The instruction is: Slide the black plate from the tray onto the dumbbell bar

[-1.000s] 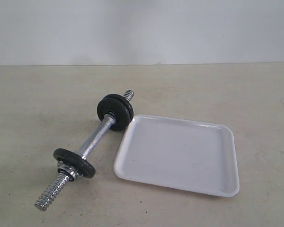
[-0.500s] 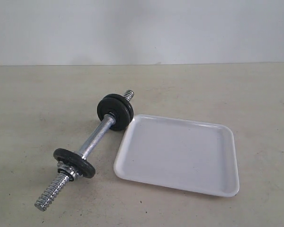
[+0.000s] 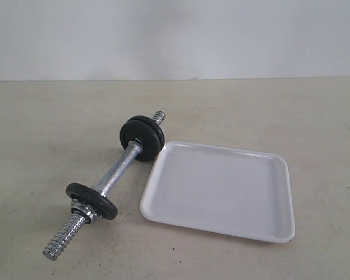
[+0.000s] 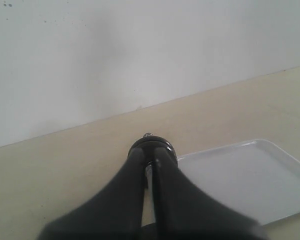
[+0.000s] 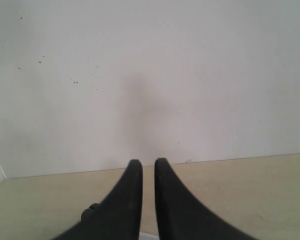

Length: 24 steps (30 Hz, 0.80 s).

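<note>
Angling off the tray [image 3: 221, 192]'s far-left corner, the dumbbell bar [image 3: 119, 169] lies ahead of the nearer left gripper [image 4: 149, 159], pinched shut like the right gripper [image 5: 144, 167].

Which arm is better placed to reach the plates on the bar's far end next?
Left, likely. The left gripper, shut, points straight at the black plate on the dumbbell bar, which lies on the left side; the right gripper faces mostly wall.

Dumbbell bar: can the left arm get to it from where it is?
Probably yes. The left gripper, shut, points straight at the dumbbell bar. Nothing lies between them, and the tray sits off to the side.
</note>
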Each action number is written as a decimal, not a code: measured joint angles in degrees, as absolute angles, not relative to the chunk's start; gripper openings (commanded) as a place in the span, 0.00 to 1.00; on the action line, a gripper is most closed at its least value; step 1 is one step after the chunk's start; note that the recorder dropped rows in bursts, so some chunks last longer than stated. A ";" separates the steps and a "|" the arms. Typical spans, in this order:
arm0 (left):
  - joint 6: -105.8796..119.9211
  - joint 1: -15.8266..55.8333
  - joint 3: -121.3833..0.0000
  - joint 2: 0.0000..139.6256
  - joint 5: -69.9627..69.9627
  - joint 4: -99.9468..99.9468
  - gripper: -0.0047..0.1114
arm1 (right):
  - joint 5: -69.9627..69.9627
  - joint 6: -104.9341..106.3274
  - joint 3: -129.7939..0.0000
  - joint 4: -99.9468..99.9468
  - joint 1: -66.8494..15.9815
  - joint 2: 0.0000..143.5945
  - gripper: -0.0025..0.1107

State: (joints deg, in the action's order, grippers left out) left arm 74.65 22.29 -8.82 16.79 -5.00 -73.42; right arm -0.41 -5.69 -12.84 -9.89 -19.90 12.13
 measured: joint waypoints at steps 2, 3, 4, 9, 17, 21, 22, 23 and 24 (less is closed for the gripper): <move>74.65 22.29 -8.82 16.79 -5.00 -73.42 0.08 | 0.00 -5.89 -12.84 -10.03 -19.90 10.91 0.09; 74.65 22.29 -8.82 16.79 -5.00 -73.42 0.08 | 0.00 -5.26 -12.84 -9.72 -19.90 9.86 0.09; 74.65 22.29 -8.82 16.79 -5.00 -73.42 0.08 | 0.76 -3.90 -12.84 -9.41 -19.90 8.59 0.09; 74.65 22.29 -8.82 16.79 -5.00 -73.42 0.08 | 7.78 3.01 -12.84 -8.50 -19.90 1.90 0.09; 74.65 22.29 -8.82 16.79 -5.00 -73.42 0.08 | 12.85 4.87 -12.84 -6.95 -19.90 0.34 0.09; 74.65 22.29 -8.82 16.79 -5.00 -73.42 0.08 | 11.56 4.87 -10.71 -6.72 -19.90 0.34 0.09; 74.65 22.29 -8.82 16.79 -5.00 -73.42 0.08 | 10.51 4.42 -9.22 -6.72 -19.90 0.23 0.09; 74.65 22.29 -8.82 16.79 -5.00 -73.42 0.08 | 9.18 3.86 -7.36 -6.72 -19.90 0.23 0.09; 74.65 22.29 -8.82 16.79 -5.00 -73.42 0.08 | 8.08 3.22 -5.32 -6.72 -19.90 0.23 0.09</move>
